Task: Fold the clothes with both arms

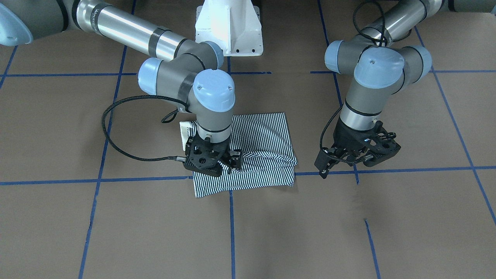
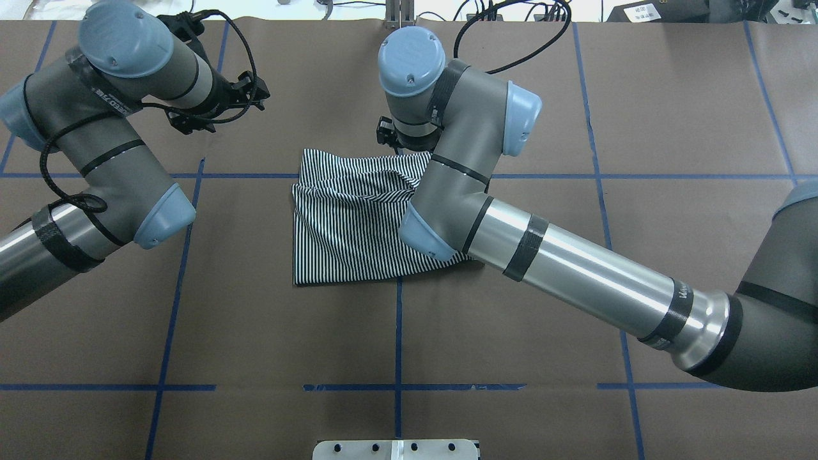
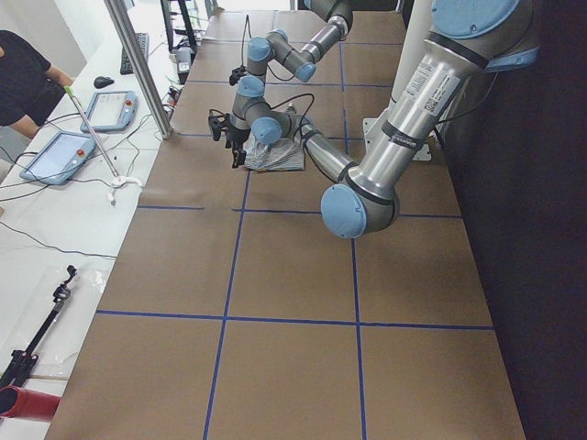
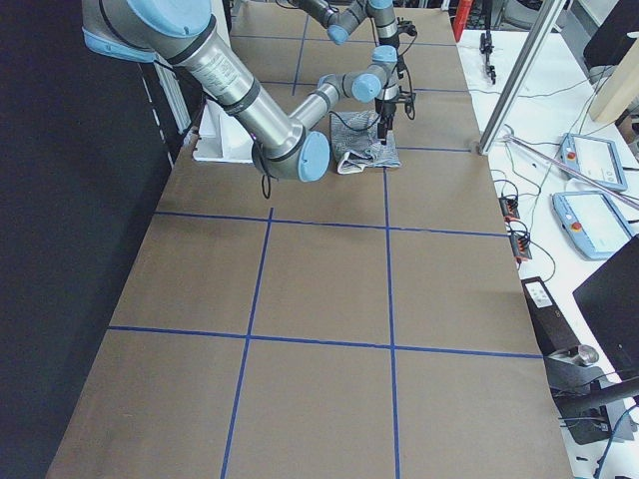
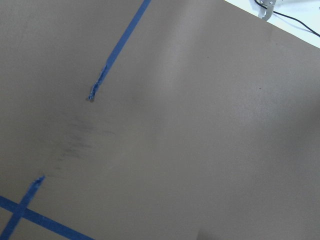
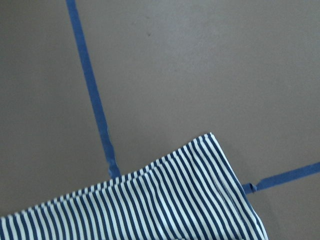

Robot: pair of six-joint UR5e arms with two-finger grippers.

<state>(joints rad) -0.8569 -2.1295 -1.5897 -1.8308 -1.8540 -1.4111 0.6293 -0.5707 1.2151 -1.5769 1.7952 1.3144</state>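
The striped polo shirt (image 1: pixel 267 131) lies folded into a rough square on the brown table, with a bit of white collar (image 1: pixel 185 130) at its edge. It also shows in the overhead view (image 2: pixel 345 223) and the right wrist view (image 6: pixel 175 200). My right gripper (image 1: pixel 228 162) is low over the shirt's near edge and is open and empty. My left gripper (image 1: pixel 358 157) hovers over bare table beside the shirt, apart from it, open and empty. In the overhead view the left gripper (image 2: pixel 217 108) is at the far left.
The white pedestal base (image 1: pixel 229 27) stands at the robot's side of the table. Blue tape lines (image 1: pixel 232 224) grid the brown surface. Side tables with teach pendants (image 3: pixel 64 151) and a person (image 3: pixel 23 73) lie past the table's far edge.
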